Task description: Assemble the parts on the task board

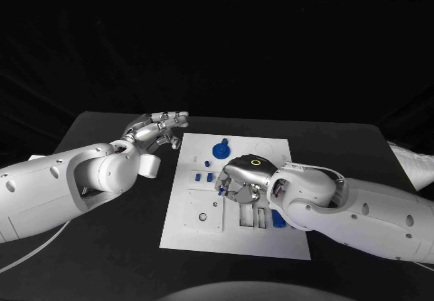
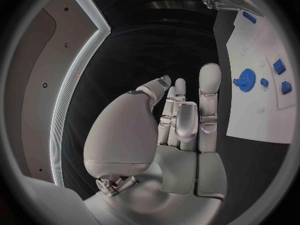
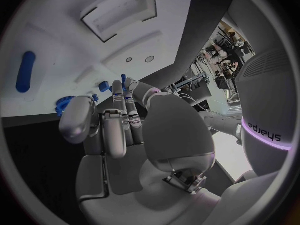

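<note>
Centrally, the right hand pinches a small blue part over the task board; the left hand, fingers apart and holding nothing, hovers beyond the board's upper-left edge.

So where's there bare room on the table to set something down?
Bare black table lies along the task board's left edge near the robot, and beyond the board's far edge. It is crowded mid-board, where the right hand hovers over the blue parts.

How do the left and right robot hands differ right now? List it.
The left robot hand hangs over bare table beside the task board, fingers apart, holding nothing. The right robot hand sits over the board, fingers curled at a small blue part. Both are silver.
</note>
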Motion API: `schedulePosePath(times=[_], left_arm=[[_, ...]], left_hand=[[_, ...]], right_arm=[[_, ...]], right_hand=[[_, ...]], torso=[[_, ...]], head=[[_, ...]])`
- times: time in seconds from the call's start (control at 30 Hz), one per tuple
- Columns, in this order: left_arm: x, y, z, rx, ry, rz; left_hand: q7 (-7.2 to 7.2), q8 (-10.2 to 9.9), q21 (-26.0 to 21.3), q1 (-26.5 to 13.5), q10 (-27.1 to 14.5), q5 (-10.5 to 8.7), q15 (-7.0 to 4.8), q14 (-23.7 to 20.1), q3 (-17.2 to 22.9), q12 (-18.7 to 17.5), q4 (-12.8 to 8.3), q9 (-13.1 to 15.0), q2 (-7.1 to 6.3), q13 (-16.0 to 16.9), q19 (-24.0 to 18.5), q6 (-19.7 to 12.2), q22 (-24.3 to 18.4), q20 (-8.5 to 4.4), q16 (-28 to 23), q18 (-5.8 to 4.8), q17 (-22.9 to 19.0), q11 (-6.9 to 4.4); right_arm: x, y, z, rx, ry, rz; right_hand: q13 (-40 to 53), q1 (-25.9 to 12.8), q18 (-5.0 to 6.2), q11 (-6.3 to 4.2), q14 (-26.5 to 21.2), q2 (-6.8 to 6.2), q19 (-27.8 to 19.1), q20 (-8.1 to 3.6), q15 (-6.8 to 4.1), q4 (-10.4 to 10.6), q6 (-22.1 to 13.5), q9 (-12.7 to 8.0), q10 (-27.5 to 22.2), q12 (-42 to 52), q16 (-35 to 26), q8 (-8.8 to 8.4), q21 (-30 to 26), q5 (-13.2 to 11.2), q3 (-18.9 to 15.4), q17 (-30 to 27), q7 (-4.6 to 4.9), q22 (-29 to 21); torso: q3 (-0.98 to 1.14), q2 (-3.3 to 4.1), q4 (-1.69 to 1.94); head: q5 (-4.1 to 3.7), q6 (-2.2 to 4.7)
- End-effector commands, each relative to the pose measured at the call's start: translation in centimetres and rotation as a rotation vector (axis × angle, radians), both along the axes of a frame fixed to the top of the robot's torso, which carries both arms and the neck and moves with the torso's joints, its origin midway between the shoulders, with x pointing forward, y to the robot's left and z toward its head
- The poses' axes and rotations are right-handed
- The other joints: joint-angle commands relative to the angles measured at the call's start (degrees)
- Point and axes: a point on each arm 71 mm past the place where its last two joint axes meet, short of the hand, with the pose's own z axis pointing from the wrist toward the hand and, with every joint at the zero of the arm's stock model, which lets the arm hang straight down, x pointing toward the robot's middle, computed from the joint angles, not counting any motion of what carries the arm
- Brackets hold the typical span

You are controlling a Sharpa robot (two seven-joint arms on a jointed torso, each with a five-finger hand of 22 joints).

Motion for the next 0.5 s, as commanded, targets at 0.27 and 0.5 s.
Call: schedulePosePath(times=[0.27, 0.5], left_arm=[[-0.14, -0.34, 0.16, -0.01, -0.01, -0.022], [-0.15, -0.34, 0.16, -0.01, -0.009, -0.022]], left_hand=[[0.05, 0.0, -0.1, 0.1, -0.5, 0.18, 0.14, 0.1, -0.3, 0.4, -0.2, 0.0, 0.5, 0.1, 0.3, -0.6, -0.1, 0.05, 0.2, 0.64, -0.2, 0.05], [0.05, 0.0, -0.1, 0.1, -0.5, 0.18, 0.14, 0.1, -0.3, 0.4, -0.2, 0.0, 0.5, 0.1, 0.3, -0.6, -0.1, 0.05, 0.2, 0.64, -0.2, 0.05]], right_arm=[[-0.39, 1.04, -1.72, -0.031, 0.041, 0.045], [-0.41, 1.18, -1.9, -0.04, 0.042, 0.047]], right_hand=[[0.1, 0.3, 0.58, -0.02, 4.1, -0.22, 0.1, -0.23, -0.13, 0.0, 0.3, 0.1, 0.2, 0.0, 0.1, 0.17, -0.2, 0.2, 0.3, 5.2, 0.05, -0.1], [0.1, 0.3, 0.57, 0.01, 4.1, -0.25, 0.1, -0.23, -0.11, 0.0, 0.2, 0.1, 0.2, 0.0, 0.1, 0.15, -0.2, 0.3, 0.3, 5.2, 0.08, -0.1]], torso=[[0.07, 0.05, -0.13], [0.13, 0.07, -0.13]], head=[[1.06, -0.62], [1.31, -0.81]])
